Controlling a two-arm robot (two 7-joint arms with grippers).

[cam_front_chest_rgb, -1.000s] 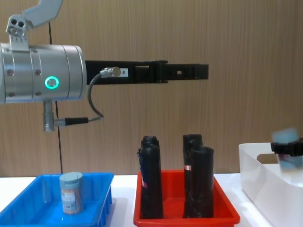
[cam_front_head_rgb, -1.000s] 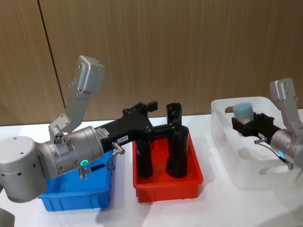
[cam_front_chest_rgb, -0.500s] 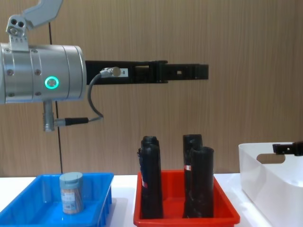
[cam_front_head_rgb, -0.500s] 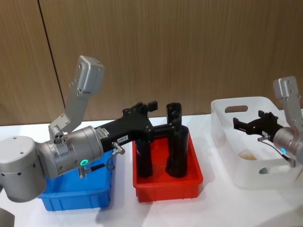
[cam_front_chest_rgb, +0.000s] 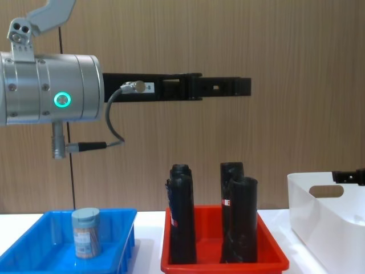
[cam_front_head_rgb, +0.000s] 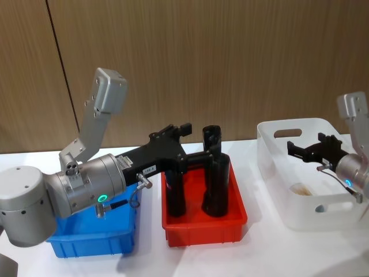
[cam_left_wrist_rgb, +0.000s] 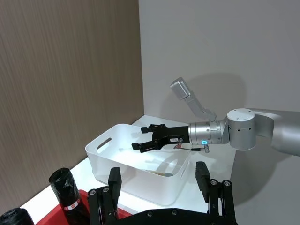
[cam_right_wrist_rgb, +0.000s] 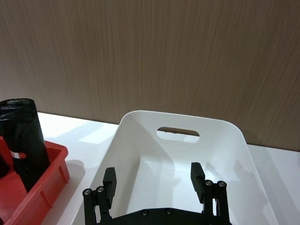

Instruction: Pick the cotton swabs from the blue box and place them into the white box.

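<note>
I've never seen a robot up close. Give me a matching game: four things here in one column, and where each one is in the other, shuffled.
1. cotton swab jar
2. black cylinders
3. right tool
4. left tool

A. open, over the white box
B. standing in the blue box
C. raised high above the red tray
D. standing in the red tray

Pairs: 1-B, 2-D, 3-A, 4-C.
</note>
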